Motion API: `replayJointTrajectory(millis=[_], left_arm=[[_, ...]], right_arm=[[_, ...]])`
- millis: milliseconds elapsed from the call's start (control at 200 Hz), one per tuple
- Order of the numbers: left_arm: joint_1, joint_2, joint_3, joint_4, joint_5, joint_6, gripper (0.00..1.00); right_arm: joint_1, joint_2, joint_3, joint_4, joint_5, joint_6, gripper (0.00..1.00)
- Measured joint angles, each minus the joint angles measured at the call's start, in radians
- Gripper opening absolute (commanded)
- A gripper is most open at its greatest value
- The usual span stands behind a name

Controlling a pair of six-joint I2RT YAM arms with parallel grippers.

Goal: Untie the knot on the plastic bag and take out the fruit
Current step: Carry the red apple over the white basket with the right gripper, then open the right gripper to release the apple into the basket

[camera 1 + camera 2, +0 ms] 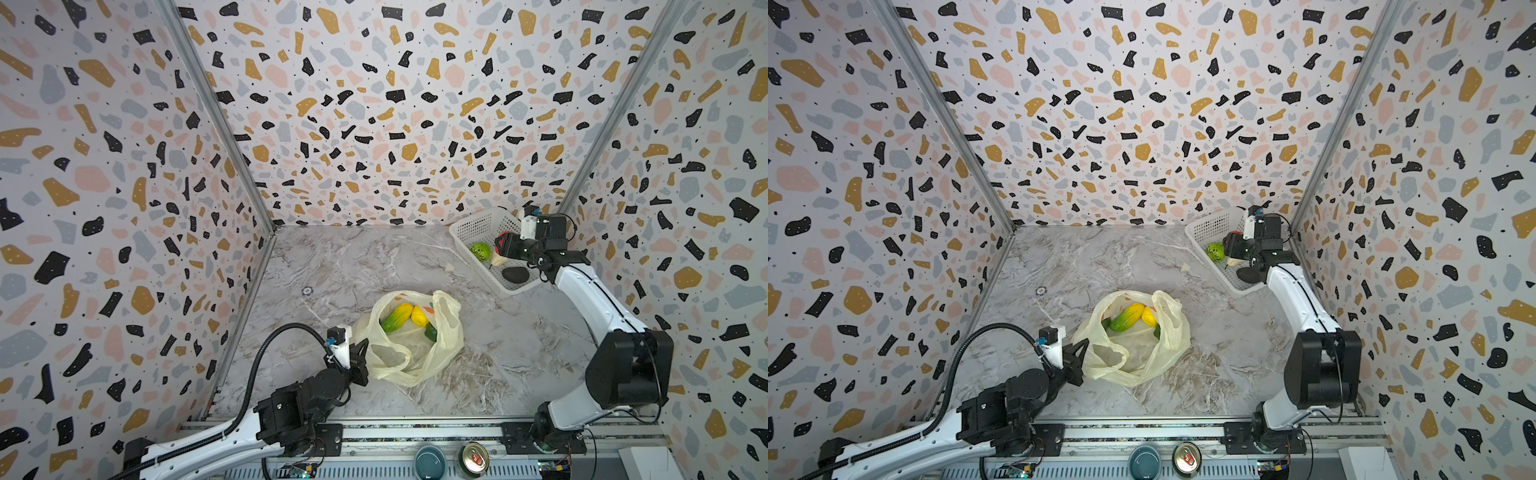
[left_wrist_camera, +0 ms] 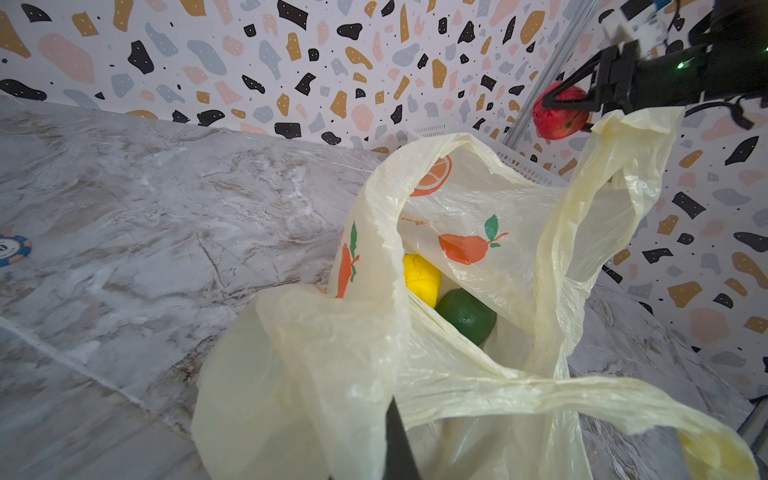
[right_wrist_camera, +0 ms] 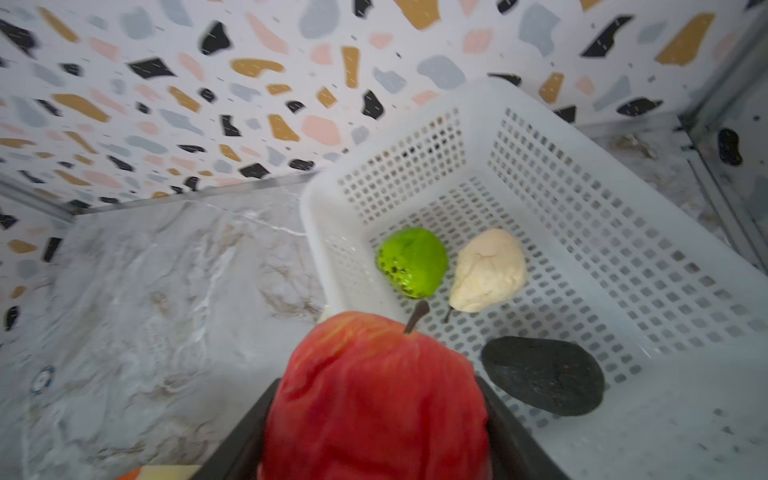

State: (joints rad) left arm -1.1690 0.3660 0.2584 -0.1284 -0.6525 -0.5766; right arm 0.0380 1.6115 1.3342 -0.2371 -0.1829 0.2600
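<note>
At 2 o'clock on the bench (image 1: pixel 353 266), the white basket (image 1: pixel 473 226) holds a lime green fruit (image 3: pixel 413 262), a cream pear (image 3: pixel 488 270) and a black fruit (image 3: pixel 542 374). The right fingers (image 1: pixel 505 246), spread wide, grip a red apple (image 3: pixel 374 395) above it. The plastic bag (image 1: pixel 446 328) lies near the middle, stretched from 7 to 1 o'clock, mouth up. Inside are a yellow-green fruit (image 1: pixel 395 318), a yellow fruit (image 1: pixel 419 316) and a dark green fruit (image 1: pixel 431 332). The left fingers (image 1: pixel 360 354), squeezed together, pinch its 8 o'clock edge.

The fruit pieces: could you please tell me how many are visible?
7: lime-green, cream and black in the basket; red in the right gripper; green-yellow, yellow and dark-green in the bag, where more may hide.
</note>
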Motion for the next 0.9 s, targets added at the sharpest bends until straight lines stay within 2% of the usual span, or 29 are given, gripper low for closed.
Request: replayJointTrajectory(millis=[190,220,325,466,731,901], left_arm=[[0.0,0.0,0.0,0.004,0.0,0.008,0.0],[0.0,0.0,0.0,0.004,0.0,0.01,0.0],[0.0,-0.001,0.0,0.004,0.0,0.014,0.0],[0.0,-0.008,0.0,0.003,0.0,0.015,0.0],[0.0,-0.014,0.0,0.002,0.0,0.015,0.0],[0.0,-0.014,0.0,0.002,0.0,0.015,0.0]], right_arm=[[-0.064,0.222,0.093,0.03,0.077,0.0,0.61],[-0.069,0.249,0.109,0.031,0.089,0.0,0.65],[-0.078,0.322,0.173,0.026,0.115,-0.003,0.88],[-0.08,0.367,0.24,0.019,0.141,-0.008,0.97],[-0.08,0.351,0.227,0.021,0.142,-0.012,0.98],[-0.077,0.266,0.157,0.017,0.093,-0.003,0.97]])
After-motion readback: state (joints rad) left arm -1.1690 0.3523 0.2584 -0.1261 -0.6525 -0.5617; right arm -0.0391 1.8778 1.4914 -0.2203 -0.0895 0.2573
